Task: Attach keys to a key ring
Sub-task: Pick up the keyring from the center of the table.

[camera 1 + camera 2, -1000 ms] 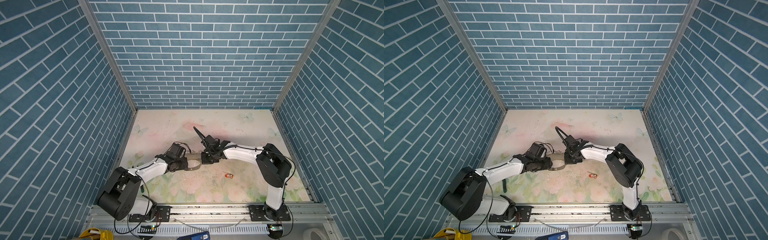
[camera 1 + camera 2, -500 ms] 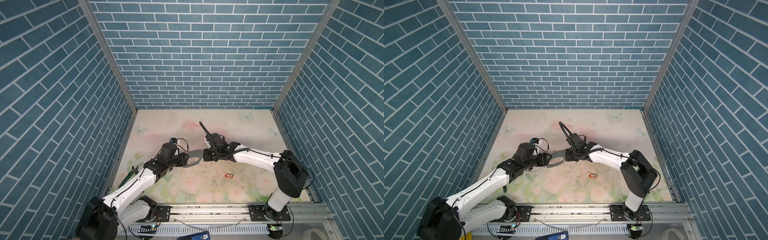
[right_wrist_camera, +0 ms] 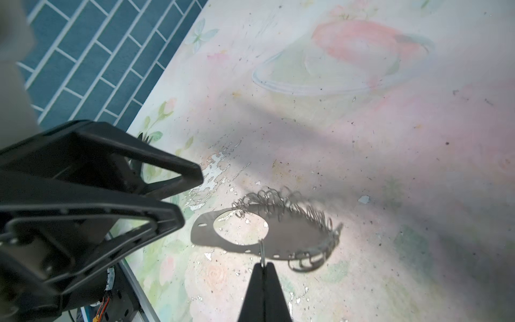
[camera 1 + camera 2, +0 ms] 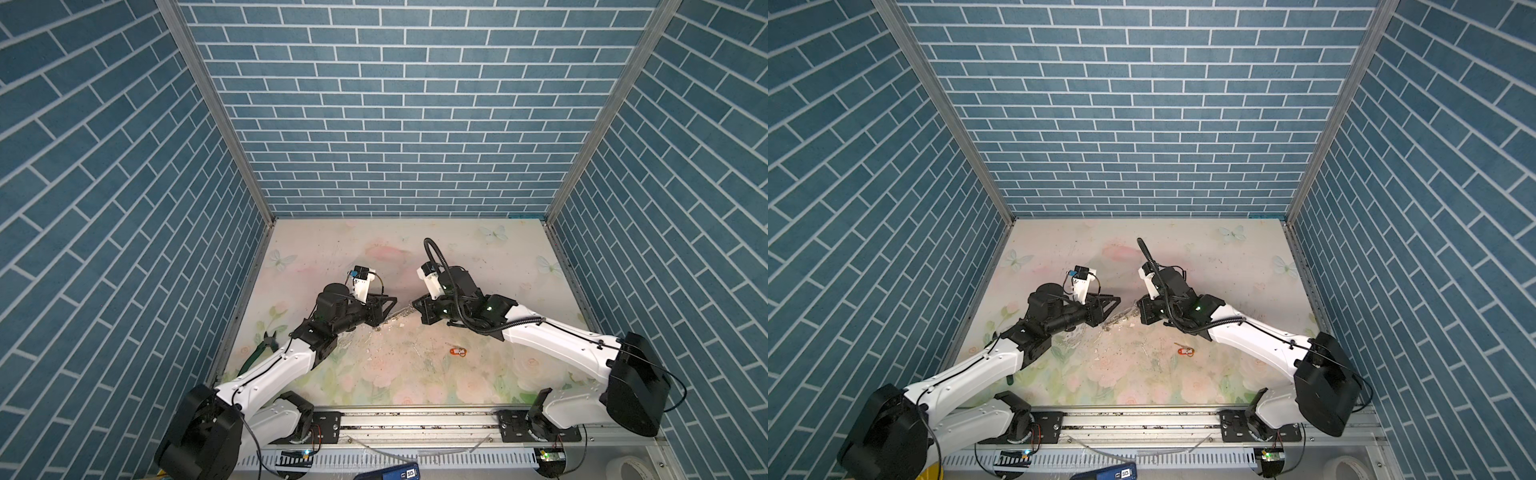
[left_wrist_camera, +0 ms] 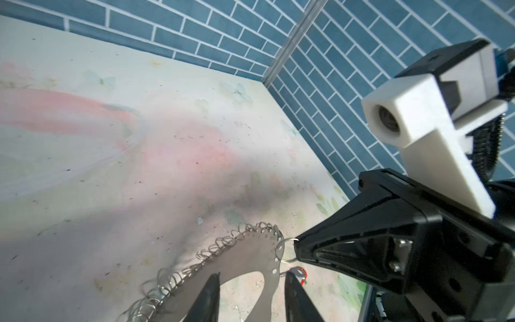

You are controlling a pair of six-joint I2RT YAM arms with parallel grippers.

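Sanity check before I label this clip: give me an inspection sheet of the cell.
Surface: floral mat, print flaked and speckled near the middle.
Job's things: key ring between the two grippers; orange-red key tag lies loose on the mat, unattached.
Clutter: green-handled pliers at the mat's edge by the left arm.
Grippers: right gripper shut on the key ring, pinching one small split ring; left gripper open, tips at the ring's end, contact unclear.
Cables: black conduit loops above the right wrist; no snag seen.
Surroundings: blue brick-pattern walls; metal rail in front.
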